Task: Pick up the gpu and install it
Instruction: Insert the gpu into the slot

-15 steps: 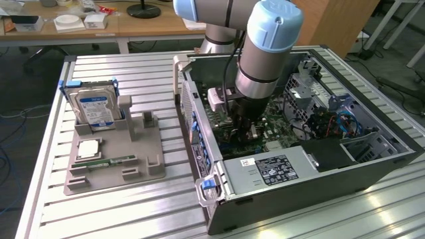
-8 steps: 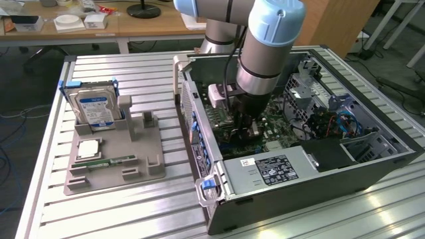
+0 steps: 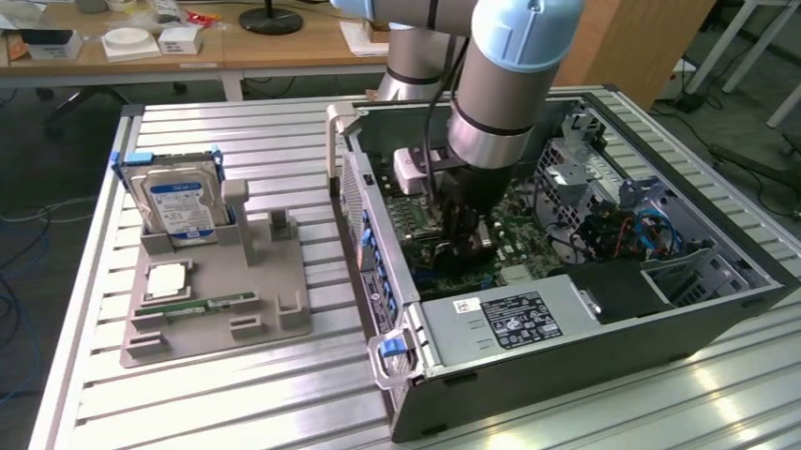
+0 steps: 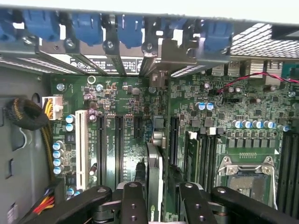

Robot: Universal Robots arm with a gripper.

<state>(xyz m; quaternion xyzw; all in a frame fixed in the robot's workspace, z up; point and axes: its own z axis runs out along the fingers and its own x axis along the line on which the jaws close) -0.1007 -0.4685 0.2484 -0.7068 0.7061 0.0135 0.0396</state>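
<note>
1. Exterior view: I have the arm point(image 3: 501, 84) reaching down into the open case point(image 3: 564, 309), which lies on its side on the slatted surface point(image 3: 250, 394).
2. My hand point(image 3: 460, 239) is low inside the case, right over the motherboard point(image 3: 526, 248). From here I cannot tell how far its fingers are spread.
3. The power supply point(image 3: 526, 323) sits just on the near side of the hand, and blue cables point(image 3: 657, 230) lie off toward the exterior view's right of it.
4. Well away from the hand, outside the case toward the exterior view's left, a grey holder point(image 3: 213, 300) stands on the surface. A hard drive point(image 3: 178, 208) stands upright in it and a CPU point(image 3: 169, 278) lies flat in it.
5. Wrist view: my hand point(image 4: 156, 198) has its two black fingers point(image 4: 133, 203) part open around the gpu point(image 4: 154, 177). I see the card edge-on, standing upright between them.
6. The gpu stands directly under the hand, on the motherboard point(image 4: 219, 107). I cannot tell whether its edge is fully in a slot.
7. Ahead of the hand, its metal bracket point(image 4: 164, 58) stands up against the row of blue latches point(image 4: 131, 30) on the rear wall.
8. The CPU socket point(image 4: 245, 175) lies to one side of the hand, and a white slot point(image 4: 80, 142) and a cable bundle point(image 4: 25, 114) lie to the other.
</note>
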